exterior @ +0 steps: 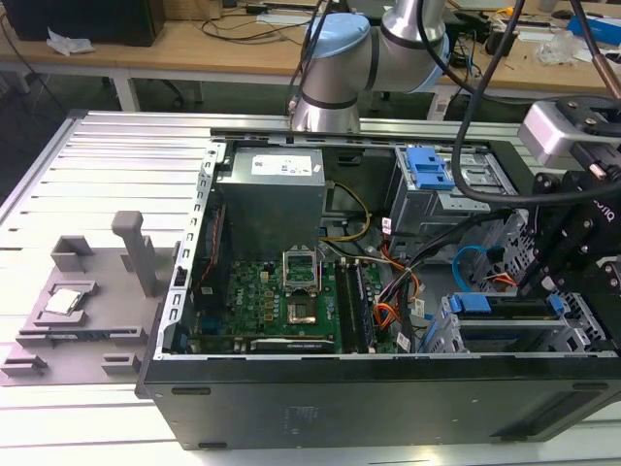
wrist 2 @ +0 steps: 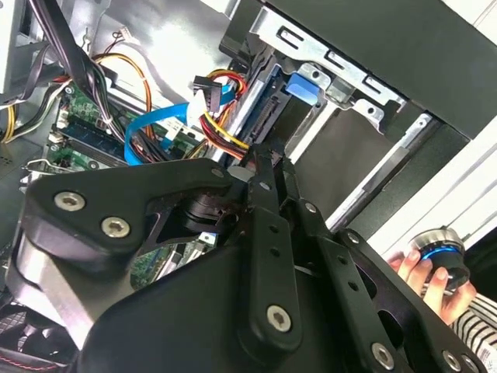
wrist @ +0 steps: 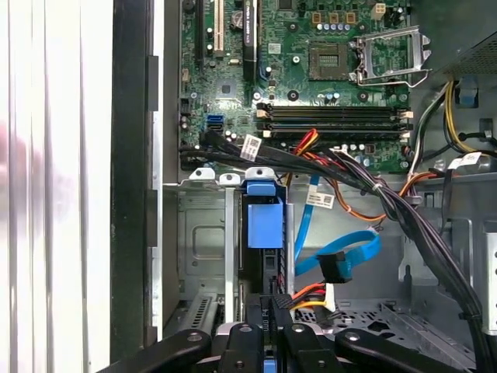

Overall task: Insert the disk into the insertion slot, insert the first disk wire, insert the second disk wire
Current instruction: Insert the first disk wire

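Note:
The disk sits inside the insertion slot point(exterior: 514, 340), the perforated metal cage at the case's front on the exterior view's right; its blue carrier point(exterior: 473, 303) point(wrist: 264, 221) point(wrist 2: 304, 84) shows at the cage's edge. My black gripper point(exterior: 536, 282) point(wrist: 268, 311) point(wrist 2: 264, 151) hangs right at the disk's rear end. Its fingers are closed together on the plug of a red, yellow and orange wire bundle point(wrist: 307, 294) point(wrist 2: 225, 132). A blue flat wire point(wrist: 342, 252) point(wrist 2: 155, 128) with a black plug point(wrist: 338, 270) lies loose beside it, apart from the disk.
The green motherboard point(exterior: 291, 301), a grey power supply point(exterior: 272, 189) and a cage with a blue latch point(exterior: 427, 170) fill the open case. Thick black cable bundles point(wrist: 404, 210) cross near the cage. A hand point(wrist 2: 423, 268) holds a blue-ringed knob outside the case. Grey fixtures point(exterior: 78, 311) lie on the table.

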